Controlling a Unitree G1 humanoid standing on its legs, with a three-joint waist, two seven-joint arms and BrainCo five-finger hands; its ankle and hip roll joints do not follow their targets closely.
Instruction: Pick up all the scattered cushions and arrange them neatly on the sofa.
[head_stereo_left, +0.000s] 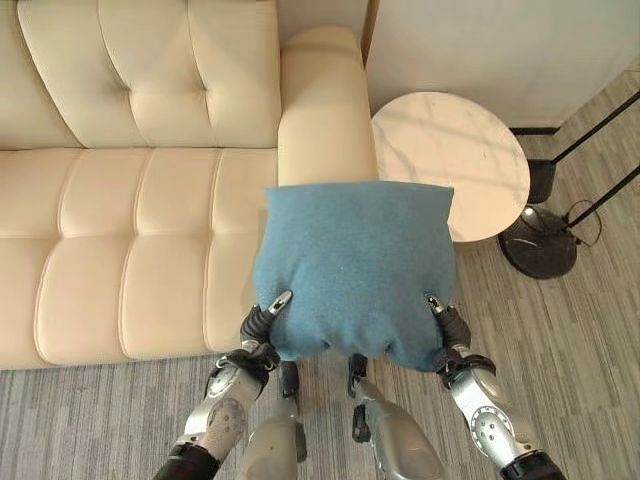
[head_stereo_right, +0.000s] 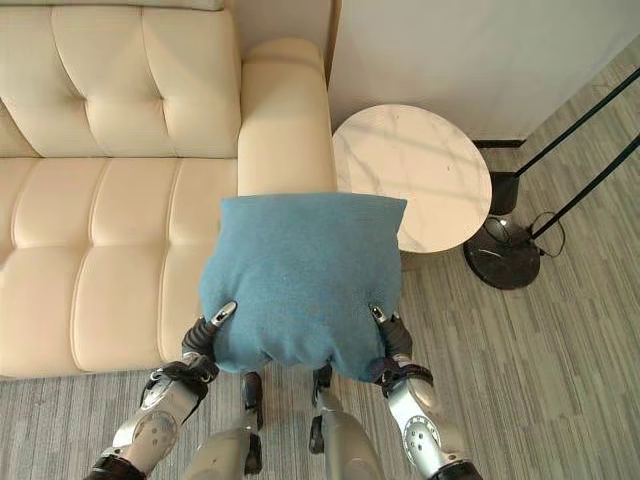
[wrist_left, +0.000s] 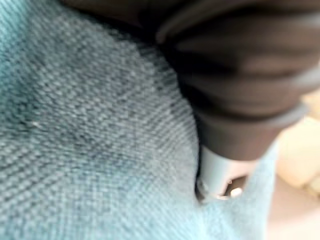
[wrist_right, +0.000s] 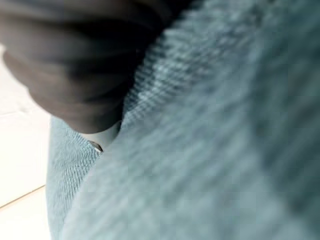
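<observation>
From the head we look steeply down through two eyes set slightly apart; both share the cream sofa (head_stereo_left: 140, 210), its armrest (head_stereo_right: 285, 115), the round side table (head_stereo_left: 450, 160) and the blue cushion (head_stereo_right: 300, 280). Our wrist cameras sit very close against that cushion: the left robot hand (wrist_left: 220, 172) and the right robot hand (wrist_right: 102, 137) each show beside woven blue cloth.

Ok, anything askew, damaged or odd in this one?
Nothing stands out. The blue fabric cushion is held at its near corners by the left hand and right hand, beside the cream leather sofa.
</observation>
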